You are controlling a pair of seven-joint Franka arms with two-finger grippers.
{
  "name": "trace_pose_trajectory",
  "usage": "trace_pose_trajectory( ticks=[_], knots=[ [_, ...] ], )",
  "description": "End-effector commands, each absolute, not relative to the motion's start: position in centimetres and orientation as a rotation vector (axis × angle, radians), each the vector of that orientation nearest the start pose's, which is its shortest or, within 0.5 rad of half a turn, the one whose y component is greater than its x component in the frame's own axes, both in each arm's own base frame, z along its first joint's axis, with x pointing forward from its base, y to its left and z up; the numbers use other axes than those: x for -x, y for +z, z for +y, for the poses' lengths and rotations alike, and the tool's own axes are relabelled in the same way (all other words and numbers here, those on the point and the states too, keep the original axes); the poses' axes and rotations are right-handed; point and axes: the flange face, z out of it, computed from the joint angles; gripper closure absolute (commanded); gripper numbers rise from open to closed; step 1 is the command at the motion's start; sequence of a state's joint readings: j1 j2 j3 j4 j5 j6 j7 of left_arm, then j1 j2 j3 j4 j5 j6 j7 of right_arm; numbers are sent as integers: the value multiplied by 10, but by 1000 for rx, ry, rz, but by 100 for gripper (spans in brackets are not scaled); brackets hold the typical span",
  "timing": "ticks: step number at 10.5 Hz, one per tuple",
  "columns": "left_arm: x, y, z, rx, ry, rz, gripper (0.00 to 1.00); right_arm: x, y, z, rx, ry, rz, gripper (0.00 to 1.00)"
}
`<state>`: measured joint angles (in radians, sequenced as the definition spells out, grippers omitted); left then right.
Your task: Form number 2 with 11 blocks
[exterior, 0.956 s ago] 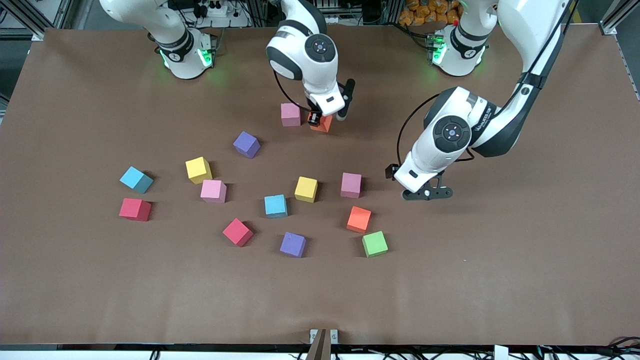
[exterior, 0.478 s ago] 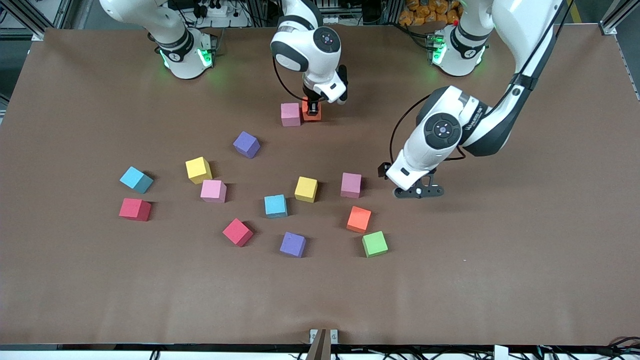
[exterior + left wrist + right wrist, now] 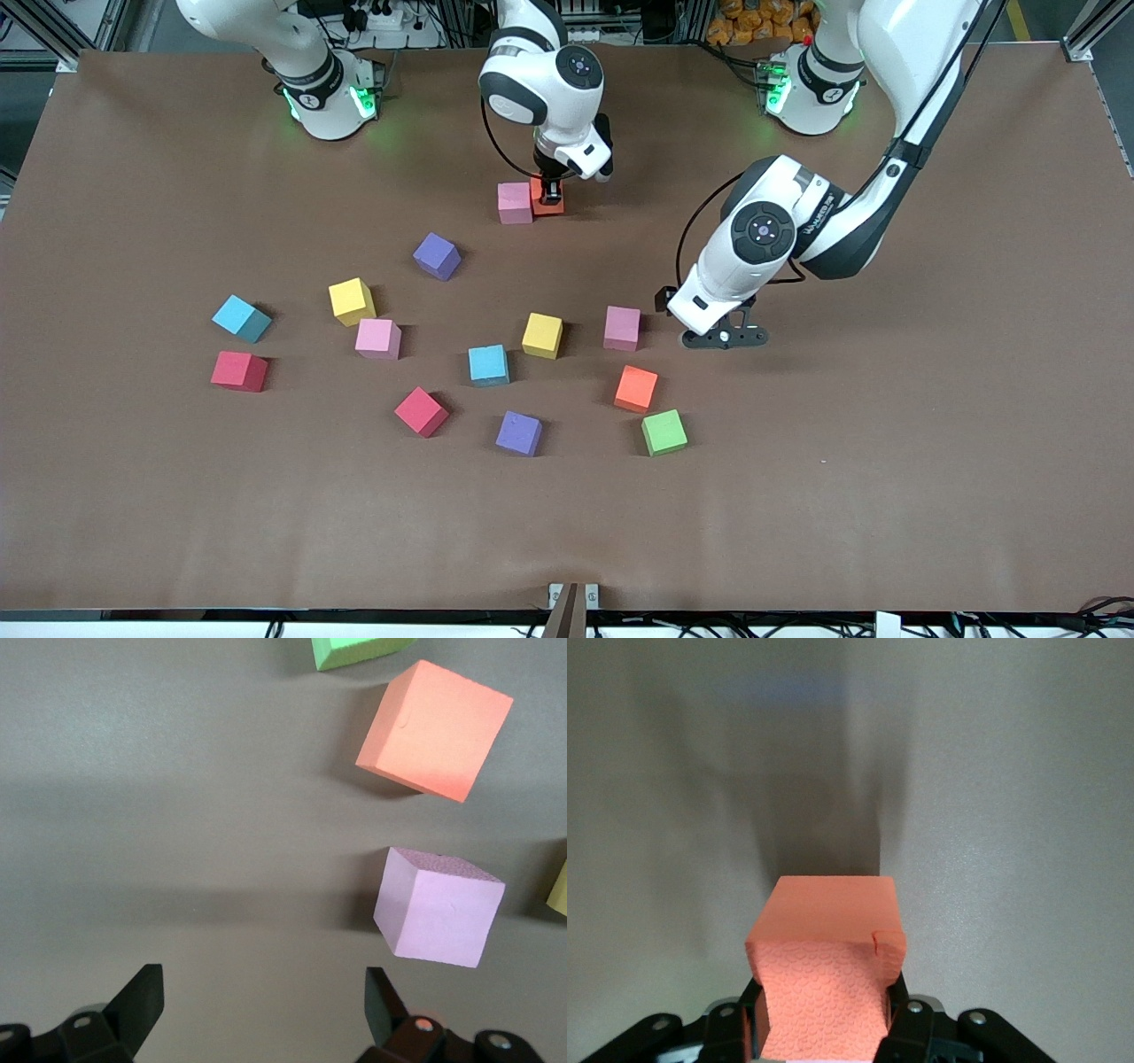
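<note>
My right gripper (image 3: 551, 188) clamps the orange block (image 3: 547, 202), left gripper (image 3: 725, 337) spread empty; sloppy release could nudge the pink block (image 3: 515, 202) beside it.

table (image 3: 886, 461) brown | blocks (image 3: 505, 354) pink, orange, yellow, purple, light blue, red, green | arms (image 3: 771, 239) white

Two glossy white jointed arms with dark grey bands at the joints; round dark caps bearing small button marks on the wrist housings. Green lights glowing at both white bases. Thin black cable looping from each wrist down toward its pincer. Black two-finger left gripper (image 3: 725, 337) with small silvery screws near the finger roots; black right gripper (image 3: 551, 190) under a white camera block. Lettering on the left forearm, perhaps a maker's name, too small to read.
</note>
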<state>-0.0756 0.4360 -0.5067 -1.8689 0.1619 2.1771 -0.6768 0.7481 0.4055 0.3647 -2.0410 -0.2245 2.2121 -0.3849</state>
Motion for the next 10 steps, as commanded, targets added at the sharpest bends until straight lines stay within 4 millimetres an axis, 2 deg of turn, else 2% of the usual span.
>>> trace_pose_trajectory(
  ticks=[1, 10],
  knots=[
    [-535, 301, -326, 3158, 137, -68, 0, -263, 232, 507, -2036, -240, 2245, 100],
    [-531, 299, -333, 3155, 141, -49, 0, -265, 214, 503, -2005, -243, 2256, 100]
  ],
)
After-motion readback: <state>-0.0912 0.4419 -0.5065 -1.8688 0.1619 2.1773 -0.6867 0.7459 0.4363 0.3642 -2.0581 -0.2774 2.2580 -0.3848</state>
